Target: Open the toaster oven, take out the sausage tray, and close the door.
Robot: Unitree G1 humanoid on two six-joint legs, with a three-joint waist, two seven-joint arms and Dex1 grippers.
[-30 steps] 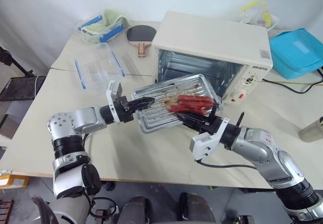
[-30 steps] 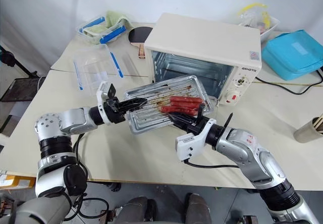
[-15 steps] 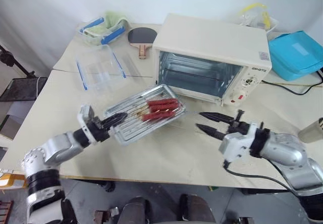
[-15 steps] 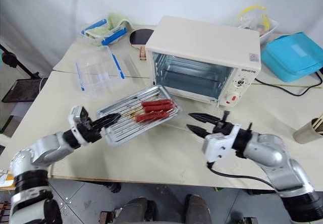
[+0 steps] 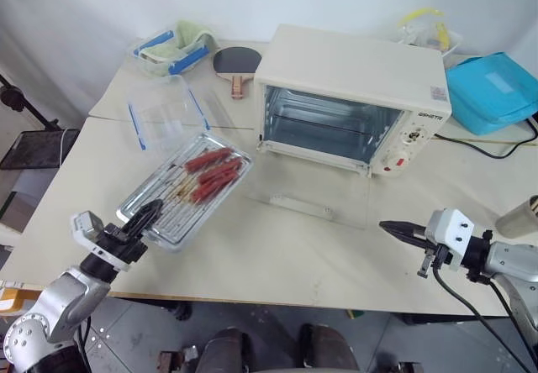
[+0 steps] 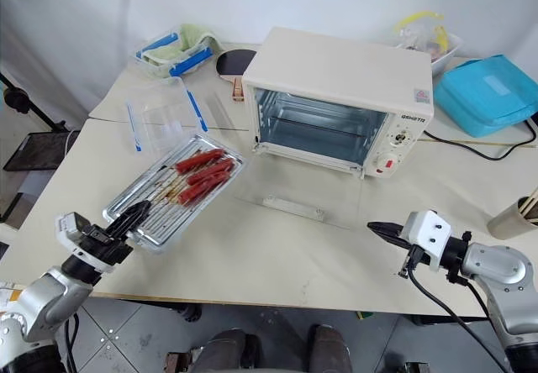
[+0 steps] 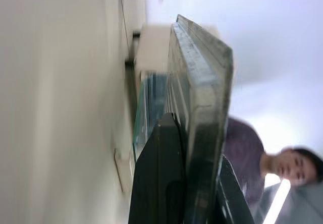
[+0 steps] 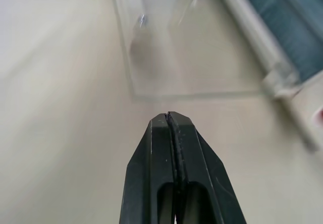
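I see the sausage tray (image 5: 181,192) out of the oven, over the table's (image 5: 277,255) left side, sausages (image 5: 213,172) at its far end. Left gripper (image 5: 145,218) is clamped on its near corner. Toaster oven (image 5: 353,96) sits behind, its door (image 5: 309,195) dropped flat on the table, cavity empty. Right gripper (image 5: 395,229) is off to the right, fingers pressed together, carrying nothing.
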